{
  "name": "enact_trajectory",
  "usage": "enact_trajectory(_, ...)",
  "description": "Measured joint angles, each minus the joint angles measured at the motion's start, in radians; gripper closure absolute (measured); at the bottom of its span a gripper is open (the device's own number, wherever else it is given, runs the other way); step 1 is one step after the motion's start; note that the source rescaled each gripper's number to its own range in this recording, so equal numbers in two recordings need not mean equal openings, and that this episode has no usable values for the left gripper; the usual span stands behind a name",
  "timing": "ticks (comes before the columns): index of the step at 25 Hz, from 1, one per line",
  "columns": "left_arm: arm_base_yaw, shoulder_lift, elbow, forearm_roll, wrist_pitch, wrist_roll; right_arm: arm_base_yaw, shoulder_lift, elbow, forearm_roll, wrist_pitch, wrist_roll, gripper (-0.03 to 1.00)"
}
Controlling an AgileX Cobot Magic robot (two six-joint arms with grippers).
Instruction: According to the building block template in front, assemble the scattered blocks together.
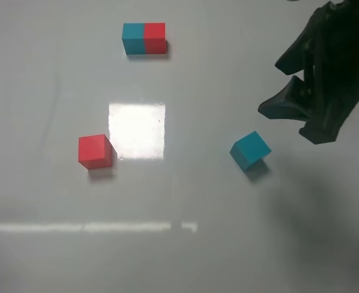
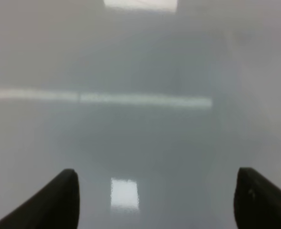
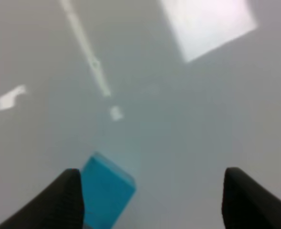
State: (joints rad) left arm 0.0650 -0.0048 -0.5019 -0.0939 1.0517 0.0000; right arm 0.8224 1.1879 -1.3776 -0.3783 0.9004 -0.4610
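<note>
**Entry: teal cube, not yet picked up**

Right gripper [image 1: 272, 88]: spread wide, empty, high above the teal cube [image 1: 250, 150].
Teal cube: askew on the table [image 1: 45, 256], well apart from the red cube [image 1: 96, 151].
Template [image 1: 144, 38]: farther back.
Left gripper [image 2: 157, 191]: spread, empty.
Risk: the cube sits off-centre by one finger, and closing this high up would not touch it.

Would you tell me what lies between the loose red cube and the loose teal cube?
In the exterior high view, only bare grey tabletop and a bright square glare separate the matte red cube and matte teal cube.
</note>
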Motion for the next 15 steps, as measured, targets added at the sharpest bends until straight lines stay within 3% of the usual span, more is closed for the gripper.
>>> enact_trajectory(7, 0.000, 0.000, 0.000, 0.000, 0.000, 0.000, 0.151, 0.149, -0.092, -0.006, -0.084, -0.124, -0.03)
enact_trajectory(15, 0.000, 0.000, 0.000, 0.000, 0.000, 0.000, 0.227, 0.341, -0.255, 0.052, -0.097, -0.298, -0.03)
